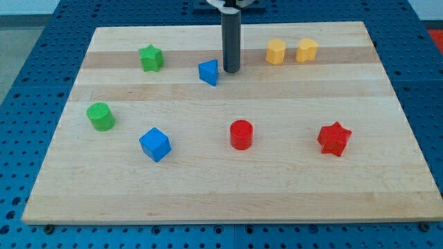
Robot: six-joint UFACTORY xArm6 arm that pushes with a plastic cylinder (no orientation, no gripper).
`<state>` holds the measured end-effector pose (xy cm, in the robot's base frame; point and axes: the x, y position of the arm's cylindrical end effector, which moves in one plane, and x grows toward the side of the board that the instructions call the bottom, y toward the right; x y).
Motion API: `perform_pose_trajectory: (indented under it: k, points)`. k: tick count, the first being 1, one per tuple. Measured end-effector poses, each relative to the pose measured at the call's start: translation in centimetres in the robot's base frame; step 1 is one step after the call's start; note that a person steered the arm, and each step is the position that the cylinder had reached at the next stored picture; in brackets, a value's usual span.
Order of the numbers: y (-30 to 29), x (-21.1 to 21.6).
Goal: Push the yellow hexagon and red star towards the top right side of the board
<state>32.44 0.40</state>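
Two yellow blocks stand side by side near the view's top right: a yellow hexagon [275, 52] and a second yellow block [306, 50] to its right. The red star [334, 138] lies at the lower right of the board. My tip [230, 71] is at the view's top centre, just right of a blue triangular block [208, 72] and well left of the yellow hexagon. The red star is far below and to the right of my tip.
A green star [151, 58] lies at the top left, a green cylinder [101, 116] at the left, a blue cube [154, 144] at the lower left, a red cylinder [241, 134] at the lower centre. The wooden board [221, 194] sits on a blue perforated table.
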Motion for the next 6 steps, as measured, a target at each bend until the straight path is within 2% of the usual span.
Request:
perform_pose_trajectory:
  k: [1, 2, 5, 6]
  points:
    - [1.4, -0.3]
    - [5.7, -0.3]
    - [7.4, -2.6]
    - [10.3, -4.0]
